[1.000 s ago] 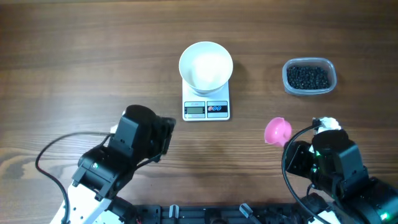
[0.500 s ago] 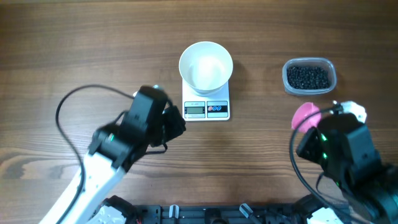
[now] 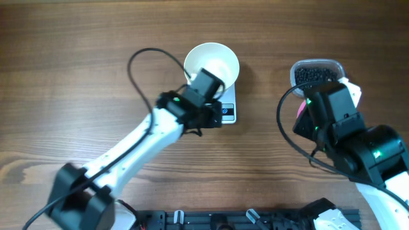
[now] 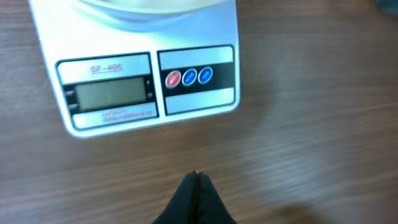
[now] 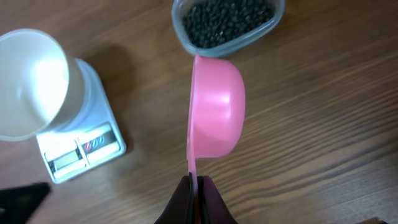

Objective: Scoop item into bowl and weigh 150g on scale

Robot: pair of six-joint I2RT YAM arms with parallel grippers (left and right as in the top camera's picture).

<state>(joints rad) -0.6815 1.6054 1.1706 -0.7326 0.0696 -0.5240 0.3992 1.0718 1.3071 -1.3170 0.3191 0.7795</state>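
Now only the left arm is close to the scale (image 4: 146, 93), and the white bowl (image 3: 220, 59) sits on top of it.
The left gripper (image 4: 195, 180) is pinched together with nothing in it. It hangs over the worktop (image 3: 77, 57) just in front of the scale, near the grey screen (image 4: 111, 94) and the round buttons (image 4: 189, 76). The right gripper (image 5: 194, 180) is clamped on the handle of a pink scoop (image 5: 214, 112), off to the right of the scale. The scoop is turned on its side. The little black beads (image 5: 227, 18) lie in a clear tub (image 5: 183, 40) on the worktop, well to the right of the scale and just past the scoop. The bowl's inside is plain white.
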